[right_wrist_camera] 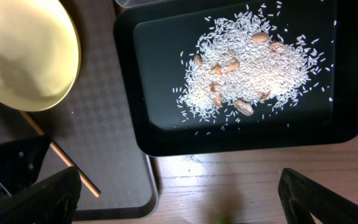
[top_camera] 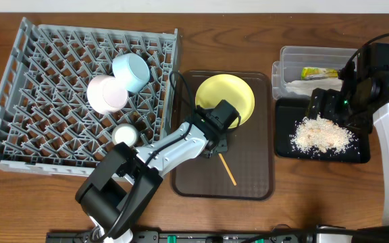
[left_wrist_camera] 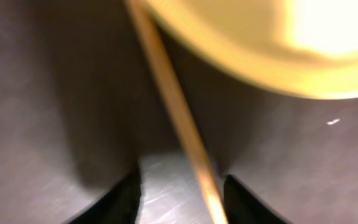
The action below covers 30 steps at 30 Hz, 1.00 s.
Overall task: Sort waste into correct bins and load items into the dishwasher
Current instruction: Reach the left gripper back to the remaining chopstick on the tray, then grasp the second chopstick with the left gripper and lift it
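My left gripper [top_camera: 216, 140] is low over the brown tray, just below the round yellow plate [top_camera: 225, 100]. In the left wrist view its fingers [left_wrist_camera: 182, 200] are open, with a wooden chopstick [left_wrist_camera: 179, 118] lying between them, nearer the right finger; the plate's rim [left_wrist_camera: 272, 68] is just beyond. The chopstick's free end [top_camera: 227, 169] sticks out on the tray. My right gripper [top_camera: 328, 104] is open and empty [right_wrist_camera: 179, 199], above the black tray [top_camera: 356, 154] that holds the rice scraps [top_camera: 321, 133]. The clear tub [top_camera: 286, 55] holds the wrapper [top_camera: 319, 73] and the napkin [top_camera: 296, 86].
The grey dish rack [top_camera: 39, 61] at the left holds the light blue bowl [top_camera: 131, 71], the white bowl [top_camera: 107, 94] and the small white cup [top_camera: 124, 135]. The brown tray [top_camera: 248, 182] sits between the rack and the bins. Brown nuts lie among the rice [right_wrist_camera: 244, 107].
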### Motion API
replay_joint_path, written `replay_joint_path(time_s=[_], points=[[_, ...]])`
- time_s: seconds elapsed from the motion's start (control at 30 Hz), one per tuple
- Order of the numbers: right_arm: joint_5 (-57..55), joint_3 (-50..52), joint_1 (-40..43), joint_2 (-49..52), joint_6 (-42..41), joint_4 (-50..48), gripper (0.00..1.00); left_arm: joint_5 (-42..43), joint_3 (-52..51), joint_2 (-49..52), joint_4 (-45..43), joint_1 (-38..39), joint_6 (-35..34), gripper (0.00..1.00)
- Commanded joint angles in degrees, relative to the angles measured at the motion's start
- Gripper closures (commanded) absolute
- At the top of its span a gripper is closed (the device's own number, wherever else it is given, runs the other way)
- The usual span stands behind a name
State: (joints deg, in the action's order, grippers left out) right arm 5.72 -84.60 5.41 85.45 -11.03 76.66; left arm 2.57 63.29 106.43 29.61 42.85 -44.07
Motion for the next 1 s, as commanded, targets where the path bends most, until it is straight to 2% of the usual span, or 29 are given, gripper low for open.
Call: replay_joint_path(time_s=[0.0,0.2,0.6,0.97], points=[[-0.3,0.0,0.2,-0.2,0.8,0.0,0.01,-1.2,-0.3,2.1,3.1,-0.1,-0.5,0.65],[-0.3,0.0,0.2,-0.2,0.8,0.0,0.01,-3.7,-0.3,2.1,7.5,-0.2,-1.1,0.67],[-0.3,0.0,0.2,-0.2,0.8,0.1,0.01,-3.7,-0.3,2.1,7.0,-0.2,-1.1,0.92],[-0.3,0.0,0.2,-0.2,0.8,0.1,0.01,-3.7,0.3,-0.7,8.1,-3.1,-0.3,0.92]])
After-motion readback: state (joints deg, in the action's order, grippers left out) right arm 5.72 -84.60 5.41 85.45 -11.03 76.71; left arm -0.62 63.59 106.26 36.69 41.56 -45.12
